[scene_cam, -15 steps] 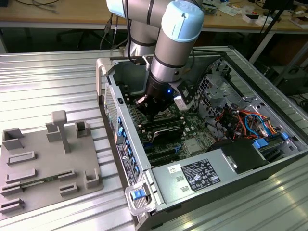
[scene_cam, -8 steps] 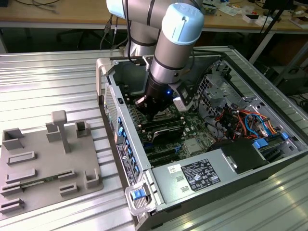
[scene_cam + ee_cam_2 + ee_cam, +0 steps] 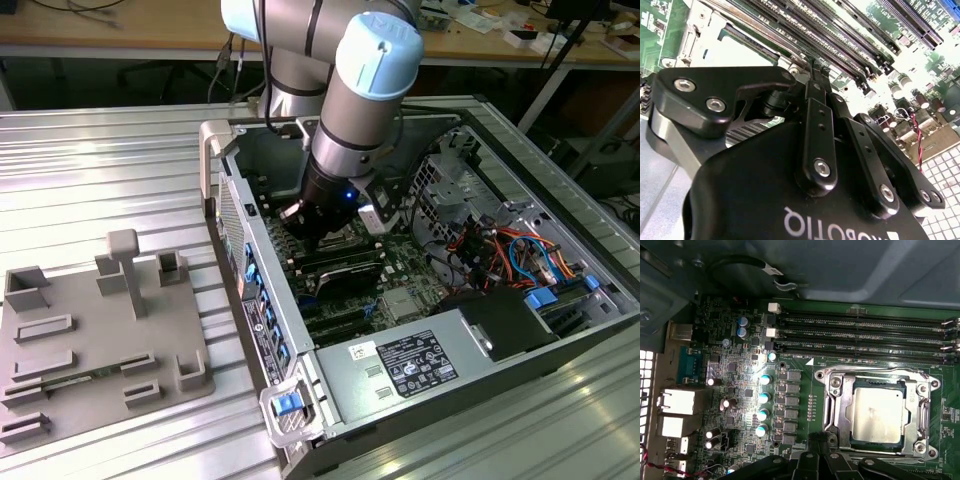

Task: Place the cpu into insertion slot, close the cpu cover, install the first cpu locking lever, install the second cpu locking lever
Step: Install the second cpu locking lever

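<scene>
Item: chip (image 3: 877, 415) seated in its socket (image 3: 840, 412), frame plate (image 3: 875, 374) down over it; gripper (image 3: 812, 75) low beside the socket, jaws pressed together, holding nothing visible; step judged: locking levers, needing a careful hook and press.

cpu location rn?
In the first wrist view the cpu sits in the insertion slot, beside the long memory slots, with the gripper close by.
</scene>
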### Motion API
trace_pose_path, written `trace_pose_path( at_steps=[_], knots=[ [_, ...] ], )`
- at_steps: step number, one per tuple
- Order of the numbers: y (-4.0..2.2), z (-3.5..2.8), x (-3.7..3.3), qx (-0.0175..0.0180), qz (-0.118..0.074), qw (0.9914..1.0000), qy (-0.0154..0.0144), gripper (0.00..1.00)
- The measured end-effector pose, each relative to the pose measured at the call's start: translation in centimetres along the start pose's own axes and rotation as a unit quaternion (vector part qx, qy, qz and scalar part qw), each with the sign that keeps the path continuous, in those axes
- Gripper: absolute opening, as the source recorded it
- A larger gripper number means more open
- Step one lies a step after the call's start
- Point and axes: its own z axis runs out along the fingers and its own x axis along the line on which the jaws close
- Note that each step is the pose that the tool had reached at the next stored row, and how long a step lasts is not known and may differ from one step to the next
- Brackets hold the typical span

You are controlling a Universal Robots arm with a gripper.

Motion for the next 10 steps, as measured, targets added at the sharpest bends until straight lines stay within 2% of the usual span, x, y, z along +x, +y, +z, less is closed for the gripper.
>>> trace_pose_path(
  at_steps=[2,3,4,6,10],
  knots=[
    [-0.01,0.03,-0.01,0.0008,0.000,1.00000,0.0000,0.11],
    [-0.01,0.02,-0.01,0.0065,0.000,0.99998,0.0001,0.11],
    [-0.02,-0.03,-0.01,0.0085,0.000,0.99996,0.0004,0.11],
    [0.00,-0.24,-0.02,0.0084,0.000,0.99997,0.0001,0.11],
    [0.04,-1.15,0.01,0.0085,0.000,0.99996,0.0004,0.11]
  ],
)
